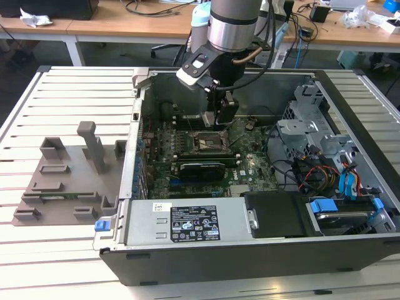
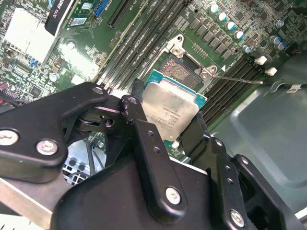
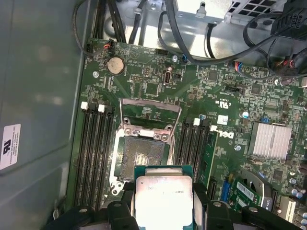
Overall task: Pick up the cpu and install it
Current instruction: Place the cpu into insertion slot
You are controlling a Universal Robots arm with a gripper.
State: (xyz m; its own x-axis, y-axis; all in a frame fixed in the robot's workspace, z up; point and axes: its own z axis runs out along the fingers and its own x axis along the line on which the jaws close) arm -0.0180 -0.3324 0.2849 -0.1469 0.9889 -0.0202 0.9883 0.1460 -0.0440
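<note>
The cpu (image 2: 171,106), a small square chip with a pale silver top and green edge, is pinched by two opposite edges between my black fingers (image 2: 138,120). My gripper (image 1: 219,117) hangs inside the open computer case (image 1: 350,81), just above the motherboard. The open socket (image 3: 141,155) shows its bare contact field, its metal load plate (image 3: 150,112) swung up. In the first wrist view the cpu (image 3: 163,197) sits beside the socket's near edge, overlapping it slightly and held clear of the board. In the exterior view the socket (image 1: 206,142) lies right below my gripper.
Memory slots (image 3: 93,153) flank the socket on both sides. A black card (image 1: 200,169) lies nearer the front, with the power supply (image 1: 181,222) beyond it. Drive bays with blue tabs (image 1: 340,187) and cables fill the exterior view's right. A grey fixture tray (image 1: 69,175) stands outside the case.
</note>
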